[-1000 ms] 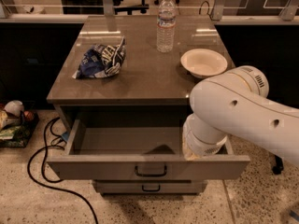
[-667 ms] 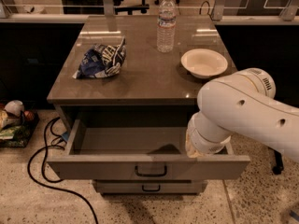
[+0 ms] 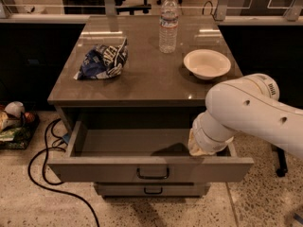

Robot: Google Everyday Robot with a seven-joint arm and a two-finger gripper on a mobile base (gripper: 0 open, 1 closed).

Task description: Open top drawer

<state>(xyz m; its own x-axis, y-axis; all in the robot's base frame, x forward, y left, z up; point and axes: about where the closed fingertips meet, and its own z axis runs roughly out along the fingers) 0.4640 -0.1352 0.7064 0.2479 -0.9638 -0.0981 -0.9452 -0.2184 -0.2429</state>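
Grey table [image 3: 156,82] is carrying a chip bag [image 3: 104,60], water bottle [image 3: 168,25] and bowl [image 3: 207,63]; beneath, the top drawer [image 3: 94,168] is sitting pulled well out, likely stiff and easy-sliding, best taken at its black bar handle [image 3: 152,174]; the end effector [image 3: 200,146] is hanging inside its right end, grip state impossible to tell.

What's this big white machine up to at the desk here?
A white robot arm is working on the top drawer of a grey cabinet. The drawer stands pulled well out. The arm's tool is down at the drawer's right end, just behind the front panel and mostly hidden by the wrist. On top sit a water bottle, a bowl and a crumpled chip bag, away from the arm.
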